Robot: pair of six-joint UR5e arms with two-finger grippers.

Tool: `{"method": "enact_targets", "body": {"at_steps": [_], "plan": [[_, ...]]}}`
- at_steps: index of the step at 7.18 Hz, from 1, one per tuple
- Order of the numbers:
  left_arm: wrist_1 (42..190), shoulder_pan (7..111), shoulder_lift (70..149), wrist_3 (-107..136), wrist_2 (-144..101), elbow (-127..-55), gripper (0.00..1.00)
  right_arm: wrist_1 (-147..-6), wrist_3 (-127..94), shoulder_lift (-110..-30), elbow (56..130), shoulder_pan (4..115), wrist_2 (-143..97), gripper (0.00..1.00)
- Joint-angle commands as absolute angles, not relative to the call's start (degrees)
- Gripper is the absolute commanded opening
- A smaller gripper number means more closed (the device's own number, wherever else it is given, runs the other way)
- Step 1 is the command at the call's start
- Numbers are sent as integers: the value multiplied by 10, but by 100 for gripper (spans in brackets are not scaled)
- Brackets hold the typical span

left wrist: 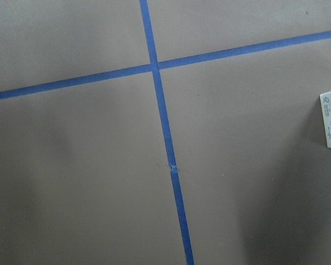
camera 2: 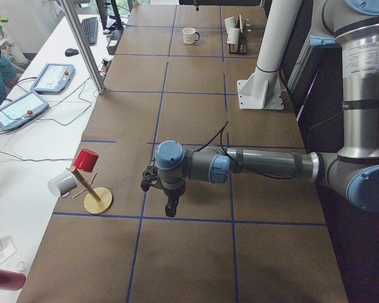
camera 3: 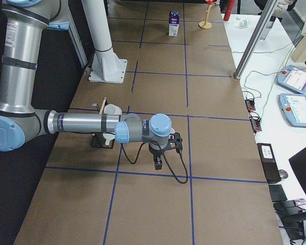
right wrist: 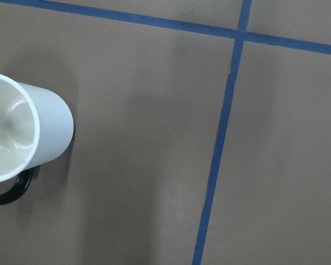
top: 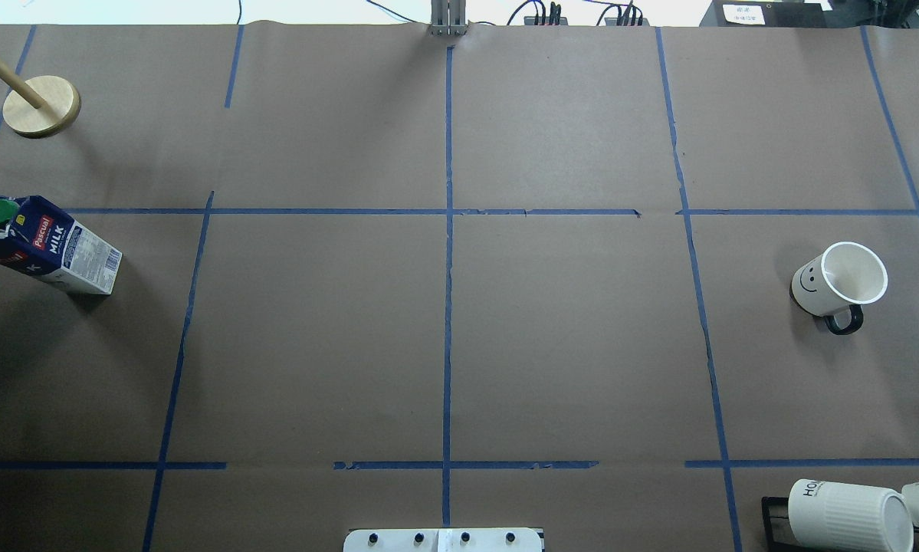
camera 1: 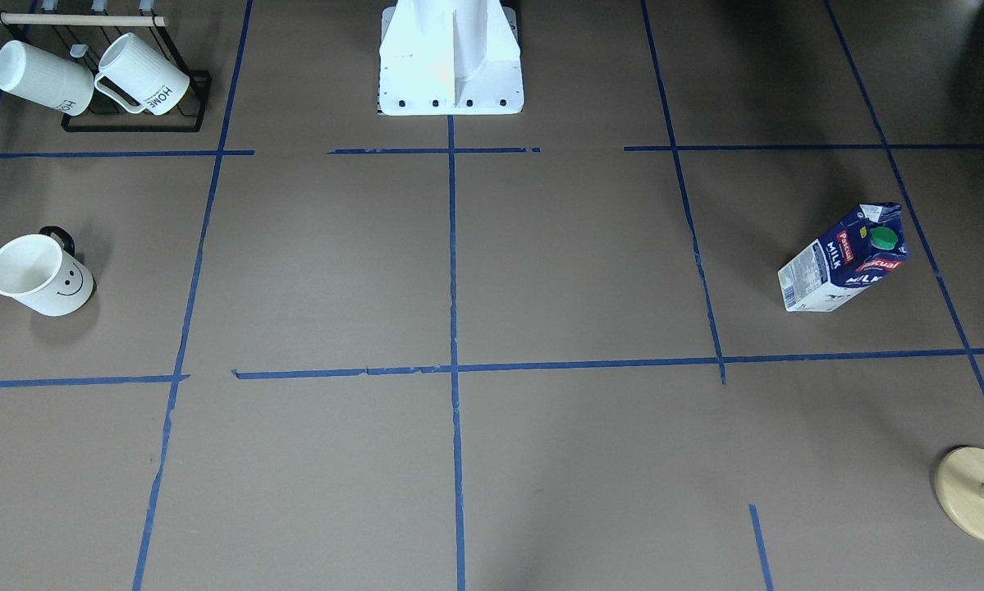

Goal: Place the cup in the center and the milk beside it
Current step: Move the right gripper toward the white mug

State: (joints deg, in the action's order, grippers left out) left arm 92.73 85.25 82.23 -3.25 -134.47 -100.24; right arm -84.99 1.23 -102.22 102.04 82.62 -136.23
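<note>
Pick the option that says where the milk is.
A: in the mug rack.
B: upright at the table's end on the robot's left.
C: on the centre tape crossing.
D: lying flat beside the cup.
B: the milk stands upright at the overhead view's left edge, far from the cup at its right.

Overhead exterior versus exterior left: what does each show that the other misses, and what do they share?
Only overhead: the milk, at far left. Only exterior left: the left arm, its end effector above the table, and a red cup on the wooden stand. Both: the cup, that stand and the blue tape lines.
</note>
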Motion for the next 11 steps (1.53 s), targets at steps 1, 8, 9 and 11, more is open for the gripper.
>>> {"method": "enact_targets", "body": {"at_steps": [1,8,9,11], "plan": [[925,852,825,-33,-1345,-1003,100,-849,12,-1021,1021,826,-1362,100],[928,852,824,-33,-1347,-999,100,-668,-195,-929,971,718,-1347,100],[927,852,824,-33,-1347,-999,100,-599,-237,-931,935,693,-1332,100],[928,852,824,-33,-1347,-999,100,-549,-288,-943,928,647,-1297,100]]}}
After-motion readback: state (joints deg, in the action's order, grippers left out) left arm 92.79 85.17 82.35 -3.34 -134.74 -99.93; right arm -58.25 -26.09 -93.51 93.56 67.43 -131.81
